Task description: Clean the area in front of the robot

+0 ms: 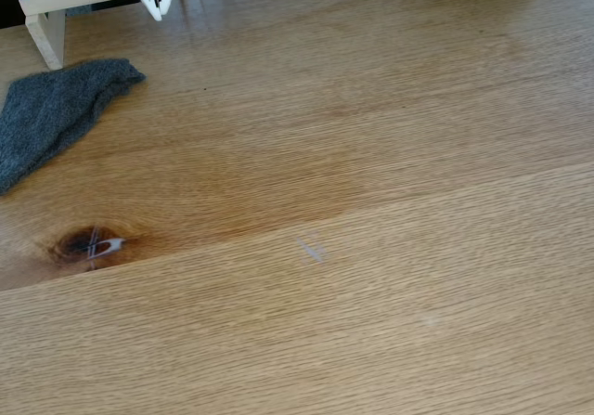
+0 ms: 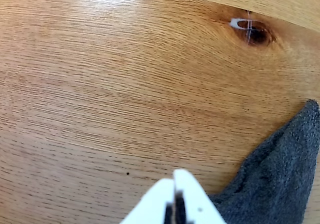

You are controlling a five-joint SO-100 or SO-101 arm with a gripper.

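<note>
White gripper point(image 2: 173, 184) tips are seen nearest the wrist camera, the 2 fingers pressed together on nothing, just beside the grey cloth point(image 2: 280, 174). Its soft, light, limp fabric is best pinched at a raised fold. Pale marks point(image 1: 312, 248) lie well apart across the tabletop point(image 1: 418, 155).

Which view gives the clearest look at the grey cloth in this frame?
The fixed view: the grey cloth lies nearly whole on the tabletop at the left, cut slightly by the frame edge. The wrist view shows one corner of the cloth beside the gripper, with closer fuzzy texture.
</note>
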